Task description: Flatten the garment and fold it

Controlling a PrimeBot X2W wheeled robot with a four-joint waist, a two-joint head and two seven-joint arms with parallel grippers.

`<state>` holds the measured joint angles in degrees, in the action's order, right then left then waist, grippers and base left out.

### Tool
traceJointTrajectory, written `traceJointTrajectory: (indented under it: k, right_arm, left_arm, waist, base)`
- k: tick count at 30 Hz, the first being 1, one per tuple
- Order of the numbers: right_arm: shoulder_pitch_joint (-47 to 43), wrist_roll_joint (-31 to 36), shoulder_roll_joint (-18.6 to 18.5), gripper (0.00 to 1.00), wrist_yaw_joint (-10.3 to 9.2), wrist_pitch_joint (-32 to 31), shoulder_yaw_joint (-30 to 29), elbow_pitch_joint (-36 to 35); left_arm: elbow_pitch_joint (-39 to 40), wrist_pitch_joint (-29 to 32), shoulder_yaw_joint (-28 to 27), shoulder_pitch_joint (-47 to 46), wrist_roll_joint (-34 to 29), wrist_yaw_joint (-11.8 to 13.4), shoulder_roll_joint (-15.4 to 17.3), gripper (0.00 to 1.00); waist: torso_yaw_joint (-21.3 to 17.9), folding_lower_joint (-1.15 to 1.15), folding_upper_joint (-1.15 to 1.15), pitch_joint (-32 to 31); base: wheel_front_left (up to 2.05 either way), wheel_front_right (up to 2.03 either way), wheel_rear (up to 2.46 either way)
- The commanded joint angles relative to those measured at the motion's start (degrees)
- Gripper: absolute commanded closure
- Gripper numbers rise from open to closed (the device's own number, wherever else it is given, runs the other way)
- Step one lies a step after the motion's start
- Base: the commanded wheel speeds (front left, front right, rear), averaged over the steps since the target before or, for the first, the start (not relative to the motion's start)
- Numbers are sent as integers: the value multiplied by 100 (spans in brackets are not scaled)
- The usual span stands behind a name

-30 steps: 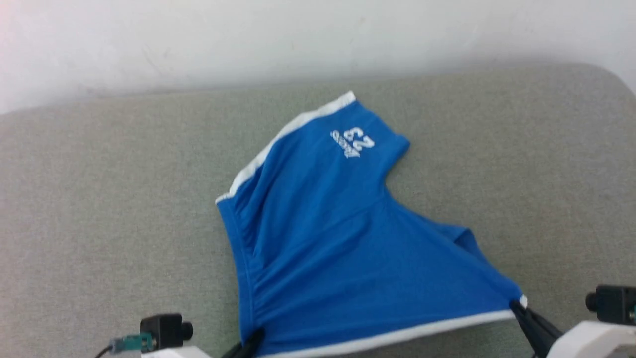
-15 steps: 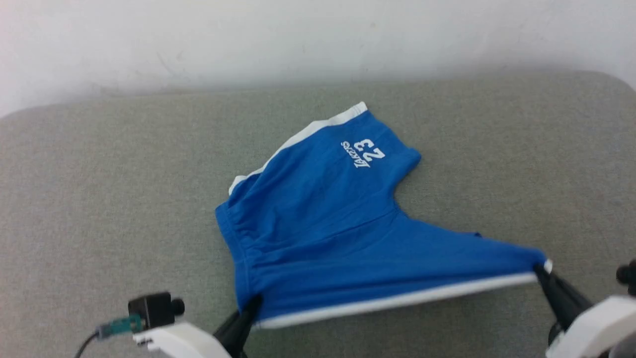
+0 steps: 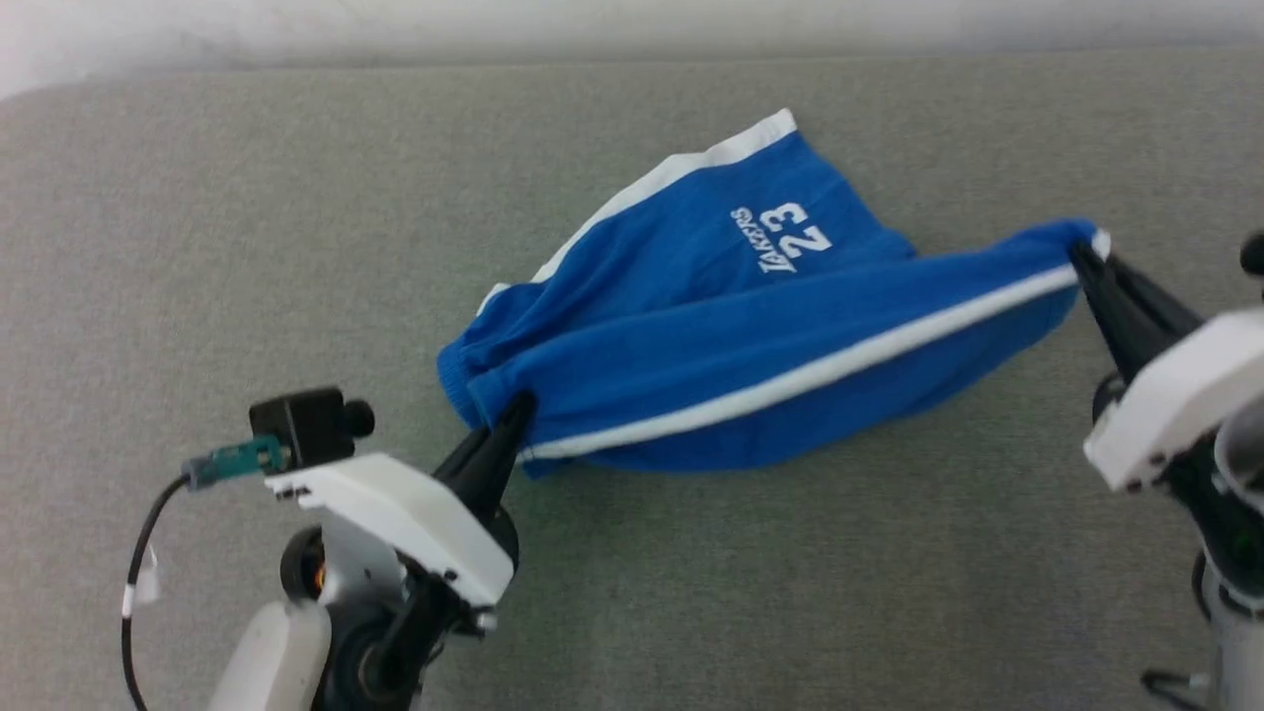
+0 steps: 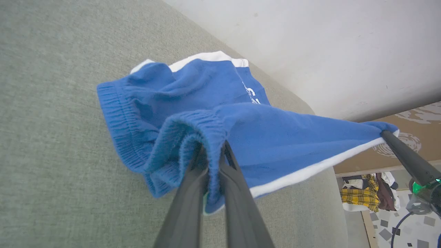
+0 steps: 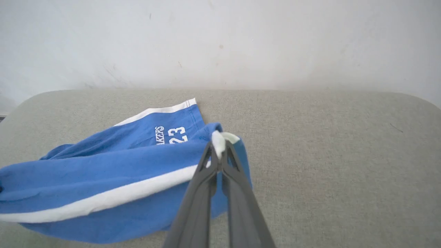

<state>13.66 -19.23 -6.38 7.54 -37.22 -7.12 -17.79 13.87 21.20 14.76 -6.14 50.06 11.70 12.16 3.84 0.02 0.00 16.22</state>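
Stretched over the middle of the grey-green tabletop (image 3: pixel 197 197): blue shorts (image 3: pixel 750 326), raised between the left tool (image 3: pixel 515 405) and the right tool (image 3: pixel 1081 255). Left tool pinched narrow on the elastic waistband (image 4: pixel 193 127), right tool pinched narrow on the white-trimmed hem corner (image 5: pixel 217 139). Far leg with the white "23" print (image 3: pixel 805 235) resting on the surface. Much bare room on every side; rounded far corners, plain white wall (image 5: pixel 220 41) behind. Underside of the raised fold hidden. Beyond the edge, tiled floor (image 4: pixel 396 224) and a blurred heap of clothes (image 4: pixel 361 193).
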Motion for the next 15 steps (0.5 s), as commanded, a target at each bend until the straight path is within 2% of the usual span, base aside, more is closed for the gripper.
traceJointTrajectory:
  k: [1,8,15]
  right_arm:
    - [278,83,-105,100,-5,-19,72,110]
    - [1486,233,-436,100,-5,-64,566,914]
    - [2598,387,-605,100,-5,6,1051,1883]
  left_arm:
    - [-50,17,8,-195,-89,26,-4,100]
    - [-388,76,34,-838,-132,75,-118,100]
    - [-734,-1,29,-1303,-102,45,-285,100]
  waist:
    - [278,-2,0,281]
    - [548,-2,0,612]
    - [749,-2,0,921]
  base:
    - [0,0,0]
    - [0,0,0]
    - [0,0,0]
